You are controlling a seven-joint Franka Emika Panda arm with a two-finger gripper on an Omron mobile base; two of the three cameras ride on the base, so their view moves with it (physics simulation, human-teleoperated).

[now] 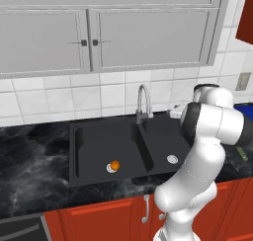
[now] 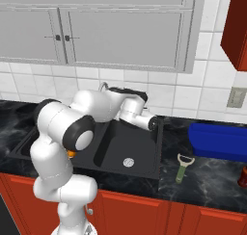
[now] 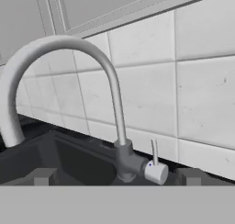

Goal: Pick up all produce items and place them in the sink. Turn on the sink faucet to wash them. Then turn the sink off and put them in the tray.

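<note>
A small round orange fruit [image 1: 114,165] lies on the drain of the left basin of the black double sink [image 1: 94,136]. In the right base view a sliver of the fruit [image 2: 71,153] peeks out behind my arm. The silver gooseneck faucet [image 3: 114,108] stands close in front of the hand, its spout arching left and its small lever handle [image 3: 155,168] at the base on the right. My gripper [image 3: 114,178] is open and empty, its fingertips [image 3: 43,176] spread wide either side of the faucet base. It hovers over the sink's back right rim [image 2: 155,124]. The blue tray [image 2: 218,141] rests on the counter right of the sink.
A green-handled peeler [image 2: 182,167] lies on the dark marble counter between the sink and the tray. White tiled wall and grey upper cabinets [image 1: 99,37] rise directly behind the faucet. Red cabinet doors run below the counter edge.
</note>
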